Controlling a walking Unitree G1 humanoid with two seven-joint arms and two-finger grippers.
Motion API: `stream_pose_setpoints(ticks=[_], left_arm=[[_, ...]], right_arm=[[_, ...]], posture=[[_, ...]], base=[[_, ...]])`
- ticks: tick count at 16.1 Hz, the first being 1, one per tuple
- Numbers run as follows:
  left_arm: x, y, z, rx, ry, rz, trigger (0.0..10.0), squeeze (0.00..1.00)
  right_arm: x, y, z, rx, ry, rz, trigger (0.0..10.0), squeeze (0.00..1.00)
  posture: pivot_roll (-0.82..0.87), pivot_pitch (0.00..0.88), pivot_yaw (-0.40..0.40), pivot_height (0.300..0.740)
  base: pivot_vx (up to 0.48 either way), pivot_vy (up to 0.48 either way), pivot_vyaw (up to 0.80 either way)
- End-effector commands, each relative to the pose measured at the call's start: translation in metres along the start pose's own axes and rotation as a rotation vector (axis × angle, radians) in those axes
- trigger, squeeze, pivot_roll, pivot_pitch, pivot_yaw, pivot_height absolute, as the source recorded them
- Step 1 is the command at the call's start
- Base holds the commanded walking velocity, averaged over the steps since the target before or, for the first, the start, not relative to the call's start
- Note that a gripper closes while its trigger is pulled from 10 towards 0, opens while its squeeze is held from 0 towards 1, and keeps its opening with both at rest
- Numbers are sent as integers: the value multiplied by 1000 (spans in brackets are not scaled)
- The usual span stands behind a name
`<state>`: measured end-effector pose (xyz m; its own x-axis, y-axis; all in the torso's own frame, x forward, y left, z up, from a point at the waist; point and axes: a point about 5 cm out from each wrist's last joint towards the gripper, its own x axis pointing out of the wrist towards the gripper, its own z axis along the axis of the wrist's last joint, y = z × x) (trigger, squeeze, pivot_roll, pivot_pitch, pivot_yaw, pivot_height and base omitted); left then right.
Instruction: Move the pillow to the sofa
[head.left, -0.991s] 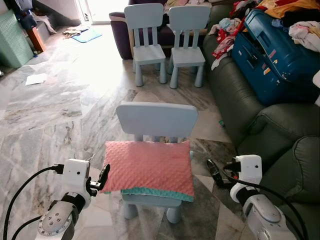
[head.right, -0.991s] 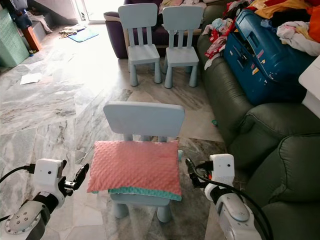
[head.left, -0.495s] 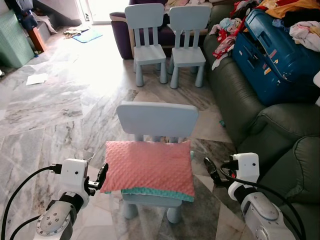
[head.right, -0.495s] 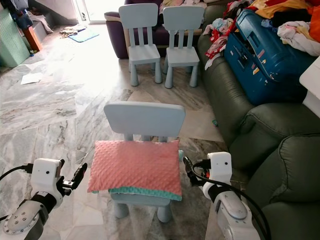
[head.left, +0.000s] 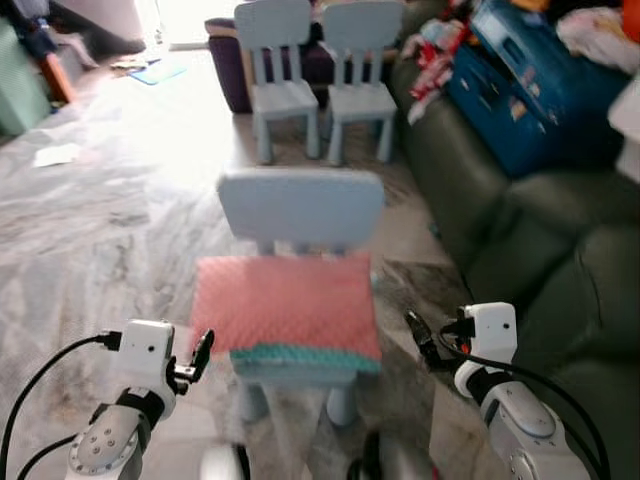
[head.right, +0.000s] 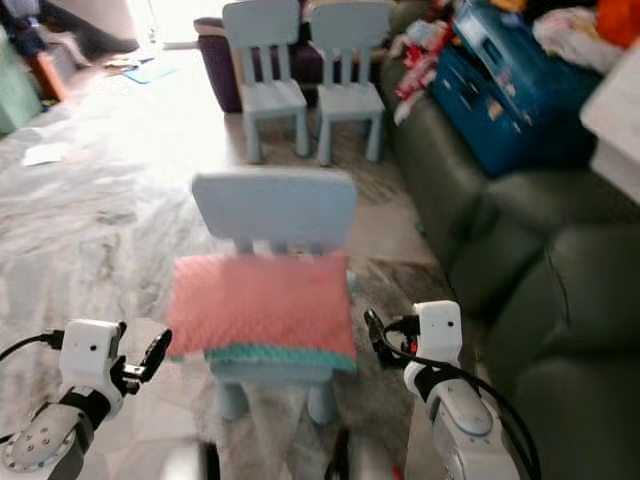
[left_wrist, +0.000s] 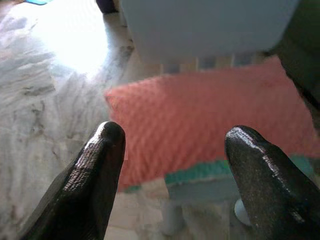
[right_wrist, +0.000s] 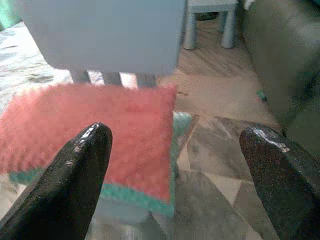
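Observation:
A pink pillow (head.left: 285, 305) with a teal edge lies flat on the seat of a small pale-blue chair (head.left: 300, 205) right in front of me. My left gripper (head.left: 201, 354) is low at the pillow's left side, open, a short gap from its edge. At the pillow's right side my right gripper (head.left: 418, 338) is open too, apart from it. Through the left wrist view the pillow (left_wrist: 200, 120) lies ahead between the black fingers (left_wrist: 95, 170). The right wrist view has the pillow (right_wrist: 95, 125) ahead as well. The dark green sofa (head.left: 560, 270) stands to my right.
A blue suitcase (head.left: 510, 90) and loose clothes lie on the sofa's far part. Two more pale-blue chairs (head.left: 300, 70) stand further back. Marble floor (head.left: 90, 230) spreads out to the left, with a paper sheet and a blue mat far off.
The whole picture has shifted and blurred, so the camera moved and the chair sits a little higher in view. Both grippers stay beside the pillow, open as before.

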<state>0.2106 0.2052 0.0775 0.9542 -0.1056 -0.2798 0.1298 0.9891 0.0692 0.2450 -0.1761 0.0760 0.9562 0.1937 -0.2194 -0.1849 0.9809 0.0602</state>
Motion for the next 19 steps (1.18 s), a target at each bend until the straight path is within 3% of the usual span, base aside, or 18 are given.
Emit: stream_pose_setpoints(ticks=[1,6,12,19], left_arm=[[-2,4,-2,14,14,16,10000,0],[-4,9,-5,35,21,55,10000,0],[-6,35,-6,113,31,225,10000,0],[-2,48,12,139,-76,334,10000,0]], right_arm=[[-1,0,-3,7,14,0,10000,0],[5,6,-1,9,0,16,10000,0],[9,7,0,5,-8,19,10000,0],[19,10,10,-52,-52,49,10000,0]], posture=[[-18,127,-18,570],[-12,133,-17,512],[-11,133,-13,438],[-14,129,-13,355]], base=[[0,0,0],[0,0,0],[0,0,0],[0,0,0]])
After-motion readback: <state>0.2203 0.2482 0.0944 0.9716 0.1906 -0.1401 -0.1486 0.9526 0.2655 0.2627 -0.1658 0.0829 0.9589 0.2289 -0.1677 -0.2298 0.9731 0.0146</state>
